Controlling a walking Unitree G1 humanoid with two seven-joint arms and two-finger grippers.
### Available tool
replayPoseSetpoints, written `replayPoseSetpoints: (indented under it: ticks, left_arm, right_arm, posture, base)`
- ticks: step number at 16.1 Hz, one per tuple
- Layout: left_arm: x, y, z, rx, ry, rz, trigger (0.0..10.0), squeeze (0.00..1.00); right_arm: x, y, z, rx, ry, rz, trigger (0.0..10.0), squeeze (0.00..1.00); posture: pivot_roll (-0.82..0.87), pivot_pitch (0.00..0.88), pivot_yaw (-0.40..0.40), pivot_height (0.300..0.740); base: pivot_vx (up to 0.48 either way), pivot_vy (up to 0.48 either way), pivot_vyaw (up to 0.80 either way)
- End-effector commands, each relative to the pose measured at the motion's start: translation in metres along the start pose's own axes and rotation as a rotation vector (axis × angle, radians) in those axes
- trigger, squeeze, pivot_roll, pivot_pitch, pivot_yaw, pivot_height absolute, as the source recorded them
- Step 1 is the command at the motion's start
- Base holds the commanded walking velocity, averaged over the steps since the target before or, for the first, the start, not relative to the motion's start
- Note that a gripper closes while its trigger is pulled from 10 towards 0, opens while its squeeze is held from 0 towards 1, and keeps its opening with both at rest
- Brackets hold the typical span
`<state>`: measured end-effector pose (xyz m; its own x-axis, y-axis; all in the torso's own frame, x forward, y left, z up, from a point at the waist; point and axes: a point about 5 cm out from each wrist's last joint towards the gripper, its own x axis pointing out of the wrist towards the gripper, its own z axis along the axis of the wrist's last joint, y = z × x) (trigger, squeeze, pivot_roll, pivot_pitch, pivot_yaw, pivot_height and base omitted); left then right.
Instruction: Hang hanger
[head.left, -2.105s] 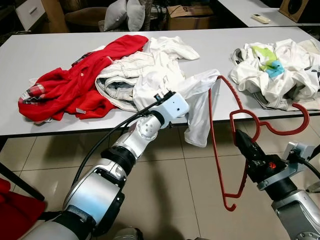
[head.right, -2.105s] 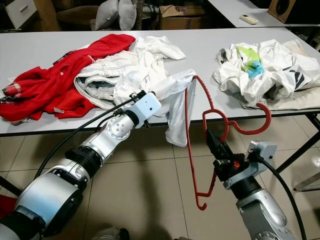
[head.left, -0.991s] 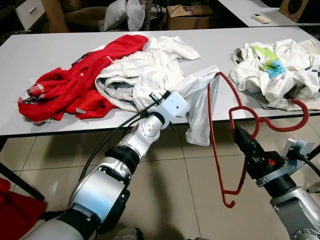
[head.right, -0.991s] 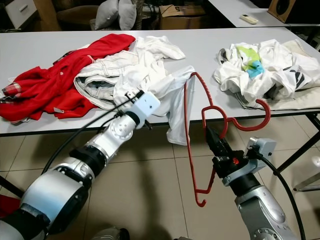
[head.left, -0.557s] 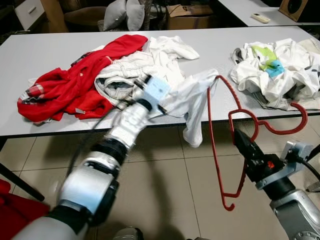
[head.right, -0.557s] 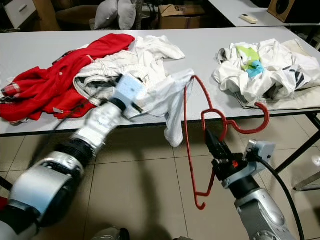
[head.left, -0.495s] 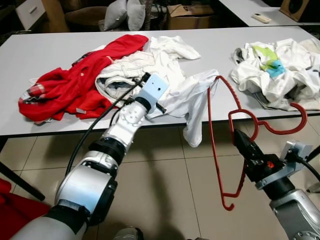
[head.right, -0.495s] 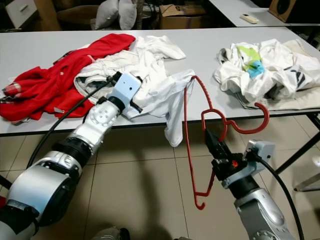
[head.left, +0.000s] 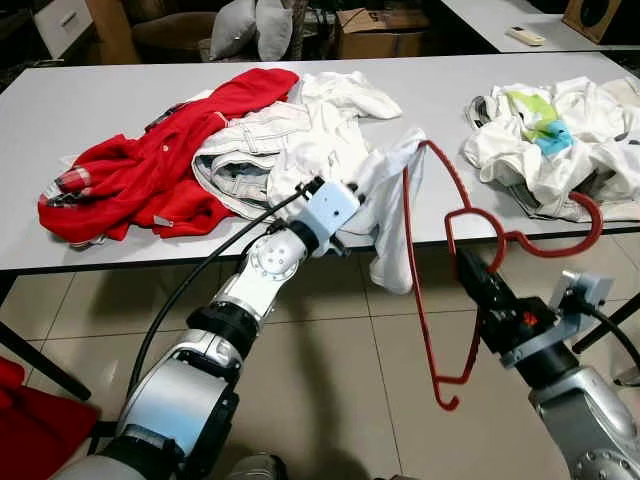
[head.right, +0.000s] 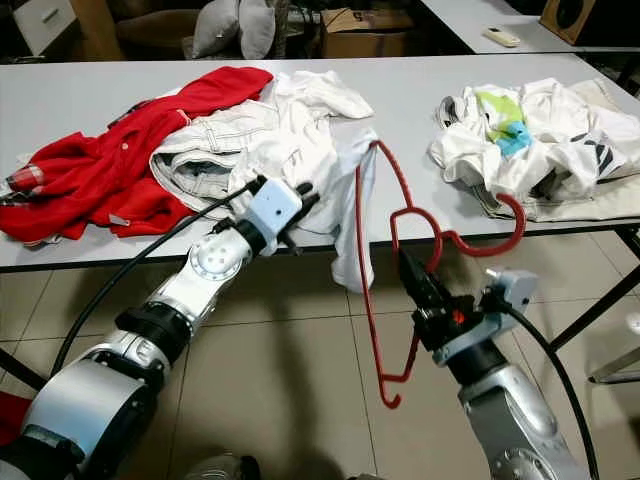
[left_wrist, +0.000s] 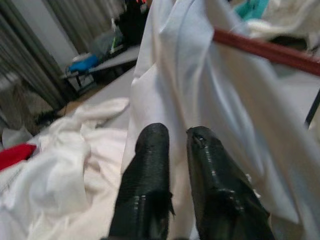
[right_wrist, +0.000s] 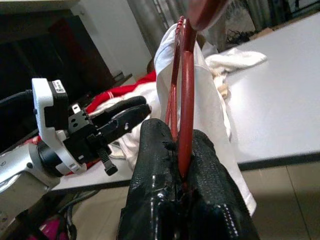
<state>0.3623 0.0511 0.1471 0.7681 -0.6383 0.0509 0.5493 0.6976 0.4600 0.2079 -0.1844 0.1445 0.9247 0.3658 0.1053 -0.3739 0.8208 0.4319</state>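
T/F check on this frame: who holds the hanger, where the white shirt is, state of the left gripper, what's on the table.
1. The right gripper is shut on the red hanger. True.
2. The hanger lies flat on the table. False: it is held in the air at the table's front edge.
3. The white shirt drapes over the table's edge by the hanger's upper end. True.
4. The left gripper is wide open. False: its fingers are nearly together, by the shirt.
5. The red garment lies on the floor. False: it is on the table.

The grey table (head.left: 120, 110) carries two clothing heaps (head.left: 230, 140) (red, white) — another (head.left: 545, 140) well apart.
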Motion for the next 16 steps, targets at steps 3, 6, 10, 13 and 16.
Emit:
replayPoseSetpoints:
  ticks: [3, 6, 10, 13, 16]
  left_arm:
    - [0.007, 0.001, 0.017, 0.003, -0.079, -0.007, 10.0, 1.00]
    - [0.008, 0.000, 0.022, -0.047, -0.114, -0.001, 10.0, 1.00]
    - [0.016, 0.002, 0.019, -0.059, -0.037, 0.053, 10.0, 0.24]
    - [0.026, 0.000, 0.023, -0.113, 0.001, 0.083, 10.0, 0.00]
    - [0.032, -0.002, 0.022, -0.068, 0.073, 0.111, 3.3, 0.00]
  right_arm:
    - [0.002, 0.002, 0.003, -0.022, 0.001, 0.020, 10.0, 0.00]
    - [0.004, 0.003, 0.003, -0.027, 0.001, 0.025, 10.0, 0.00]
    - [0.007, 0.004, 0.005, -0.025, -0.005, 0.038, 10.0, 0.00]
    - [0.010, 0.007, 0.005, -0.022, -0.011, 0.052, 10.0, 0.00]
    - [0.011, 0.009, 0.006, -0.023, -0.015, 0.055, 10.0, 0.00]
  posture:
    - [-0.08, 0.034, 0.036, 0.740]
    - [-0.08, 0.033, 0.040, 0.740]
    - [-0.08, 0.033, 0.036, 0.740]
    - [-0.08, 0.032, 0.037, 0.740]
    - [-0.10, 0.028, 0.050, 0.740]
  base:
    - [0.000, 0.000, 0.00]
    - [0.000, 0.000, 0.00]
    - [0.000, 0.000, 0.00]
    - [0.000, 0.000, 0.00]
    - [0.000, 0.000, 0.00]
